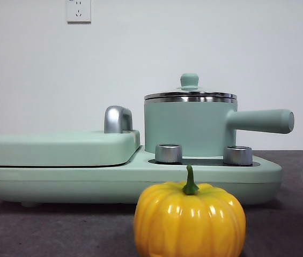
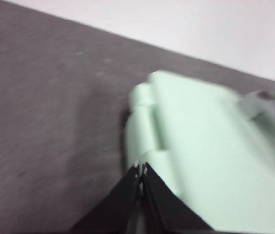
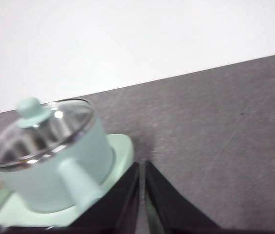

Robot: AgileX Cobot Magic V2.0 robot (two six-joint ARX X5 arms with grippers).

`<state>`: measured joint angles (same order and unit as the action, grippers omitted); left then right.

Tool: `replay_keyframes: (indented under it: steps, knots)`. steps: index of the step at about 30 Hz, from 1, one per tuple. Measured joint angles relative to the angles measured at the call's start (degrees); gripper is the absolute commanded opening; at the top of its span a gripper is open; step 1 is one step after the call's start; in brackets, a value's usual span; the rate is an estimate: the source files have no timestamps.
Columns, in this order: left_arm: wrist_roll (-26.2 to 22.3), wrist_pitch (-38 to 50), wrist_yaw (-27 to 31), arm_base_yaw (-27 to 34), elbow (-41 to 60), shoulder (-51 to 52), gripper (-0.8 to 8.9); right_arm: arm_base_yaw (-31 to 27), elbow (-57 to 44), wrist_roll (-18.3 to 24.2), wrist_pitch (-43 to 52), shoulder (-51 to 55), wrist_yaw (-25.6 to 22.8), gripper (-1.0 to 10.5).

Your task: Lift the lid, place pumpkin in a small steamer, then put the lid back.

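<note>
One glass lid (image 1: 190, 94) with a mint-green knob sits closed on the small steamer (image 1: 186, 128), a mint-green pot with a shiny steel rim. The pot's long handle points to the right. The steamer stands on the right half of a wide mint-green base appliance (image 1: 87, 179), just behind two silver knobs (image 1: 168, 153). On the left half of that appliance lies a flat mint-green rectangular cover (image 1: 60, 147), with a curved silver handle (image 1: 118, 119) at its far right corner.

Nearest the front camera, the pumpkin (image 1: 190, 219) rests on the dark grey table (image 1: 44, 230). It is glossy yellow-orange, ribbed, with a short green stem, and stands apart from the appliance, in front of the steamer.

Neither arm shows in the front view. The left claw (image 2: 140, 169) hangs above the left end of the appliance, its two black jaws pressed together with nothing between them. The right claw (image 3: 142, 165) hangs to the right of the steamer, near the pot's handle; its jaws are close together with only a thin slit between them, and it grips nothing. Both wrist views are somewhat blurred. A pale wall (image 1: 140, 48) with two sockets (image 1: 78, 10) stands behind the table.
</note>
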<state>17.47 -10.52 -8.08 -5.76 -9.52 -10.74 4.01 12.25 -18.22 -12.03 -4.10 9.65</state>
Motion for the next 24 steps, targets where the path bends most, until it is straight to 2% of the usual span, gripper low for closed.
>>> replay_keyframes:
  steps: [6,11,18,21,24]
  knots:
    - [-0.3,-4.9,-3.6,-1.9,-10.7,-10.8,0.1,0.0,13.2,-0.7,-10.8,-7.5,5.1,0.2]
    - [-4.0,-9.5,-6.9,-3.3,-21.3,-20.3,0.1,0.0,22.9,0.5,-17.3,-15.0,11.5,0.2]
    - [-8.7,-16.3,-8.3,-5.5,-36.5,-32.5,0.1,0.0,32.2,5.4,-25.3,-24.8,23.3,0.2]
    - [-10.4,-19.1,-11.3,-6.5,-41.3,-36.5,0.09,0.0,34.0,7.9,-25.9,-27.1,26.2,0.2]
    - [-10.9,-18.2,-12.7,-7.3,-43.2,-38.5,0.09,0.0,34.4,9.4,-25.6,-28.1,27.6,0.2]
